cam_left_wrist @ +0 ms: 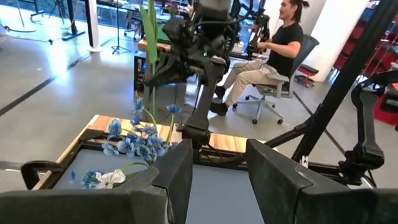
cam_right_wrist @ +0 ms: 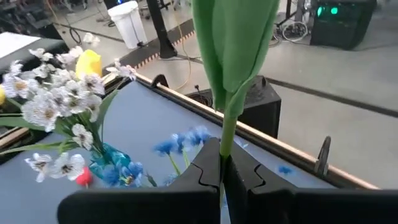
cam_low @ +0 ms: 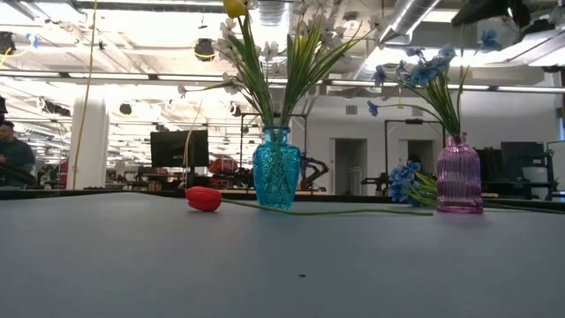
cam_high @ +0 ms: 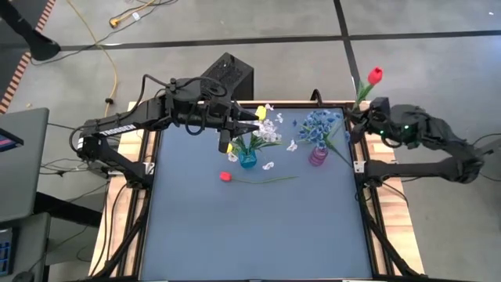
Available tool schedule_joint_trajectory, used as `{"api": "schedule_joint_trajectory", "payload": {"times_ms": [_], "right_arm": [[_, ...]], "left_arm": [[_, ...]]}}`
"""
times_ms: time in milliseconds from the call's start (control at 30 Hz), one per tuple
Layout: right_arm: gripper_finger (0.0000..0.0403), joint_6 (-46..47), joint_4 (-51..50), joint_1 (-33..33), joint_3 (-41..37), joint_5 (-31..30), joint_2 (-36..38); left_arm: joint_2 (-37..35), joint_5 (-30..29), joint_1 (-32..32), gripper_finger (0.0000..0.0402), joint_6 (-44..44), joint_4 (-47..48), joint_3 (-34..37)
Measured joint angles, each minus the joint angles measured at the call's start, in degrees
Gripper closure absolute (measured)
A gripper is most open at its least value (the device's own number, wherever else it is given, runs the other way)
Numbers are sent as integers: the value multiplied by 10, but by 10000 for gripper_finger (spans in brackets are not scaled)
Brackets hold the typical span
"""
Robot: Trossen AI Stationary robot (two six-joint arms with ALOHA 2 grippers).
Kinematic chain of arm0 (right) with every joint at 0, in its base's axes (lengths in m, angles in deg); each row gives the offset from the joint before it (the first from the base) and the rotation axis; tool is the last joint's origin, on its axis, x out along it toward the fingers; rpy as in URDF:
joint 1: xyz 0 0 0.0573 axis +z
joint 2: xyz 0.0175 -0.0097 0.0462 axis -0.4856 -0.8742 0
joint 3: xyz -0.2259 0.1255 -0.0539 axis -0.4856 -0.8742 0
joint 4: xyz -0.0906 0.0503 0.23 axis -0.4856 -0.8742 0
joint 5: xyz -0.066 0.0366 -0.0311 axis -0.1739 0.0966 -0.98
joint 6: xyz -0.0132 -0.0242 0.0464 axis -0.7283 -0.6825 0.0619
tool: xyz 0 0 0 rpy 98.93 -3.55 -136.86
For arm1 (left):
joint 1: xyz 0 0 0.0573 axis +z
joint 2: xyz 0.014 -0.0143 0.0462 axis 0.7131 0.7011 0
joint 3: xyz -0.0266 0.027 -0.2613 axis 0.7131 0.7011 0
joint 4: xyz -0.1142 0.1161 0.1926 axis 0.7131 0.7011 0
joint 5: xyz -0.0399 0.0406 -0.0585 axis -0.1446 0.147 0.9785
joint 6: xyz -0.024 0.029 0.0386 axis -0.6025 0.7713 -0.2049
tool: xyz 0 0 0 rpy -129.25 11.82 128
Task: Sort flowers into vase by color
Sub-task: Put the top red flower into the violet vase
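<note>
My right gripper (cam_high: 365, 112) hovers over the table's far right corner, shut on a red tulip (cam_high: 376, 76). In the right wrist view only that tulip's green stem and leaf (cam_right_wrist: 233, 43) show. My left gripper (cam_left_wrist: 219, 174) is open and holds nothing; it hangs just beyond the blue vase (cam_high: 248, 159), which holds white sprays (cam_high: 268, 129) and a yellow tulip (cam_high: 261, 113). The pink vase (cam_high: 318, 155) holds blue sprays (cam_high: 319, 124). A second red tulip (cam_high: 225, 176) lies flat on the table in front of the blue vase (cam_low: 276, 168), its stem pointing right. My right gripper pinches the red tulip's green stem (cam_right_wrist: 224, 149) below the leaf, between its two shut fingers (cam_right_wrist: 205, 171). The tulip is lifted clear of the table. The stem and leaf rise beyond the fingertips, and the red bud (cam_high: 376, 76) stands out past the table's far edge.
A white blossom (cam_high: 268, 165) and another (cam_high: 292, 145) lie loose between the vases. Blue blossoms (cam_low: 408, 181) lie on the table beside the pink vase (cam_low: 460, 174). A black box (cam_high: 228, 74) stands beyond the far edge. A seated person (cam_left_wrist: 280, 43) is in the room behind.
</note>
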Motion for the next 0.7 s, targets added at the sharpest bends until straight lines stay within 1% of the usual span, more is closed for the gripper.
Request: {"api": "schedule_joint_trajectory", "payload": {"times_ms": [233,433,700], "right_arm": [[375,7,22,0,-64,2,1],[374,13,70,0,-106,2,20],[373,47,77,0,-152,1,50]], "left_arm": [[0,2,0,264,-4,2,0],[0,5,-2,264,-10,21,0],[0,5,-7,264,-11,21,0]]}}
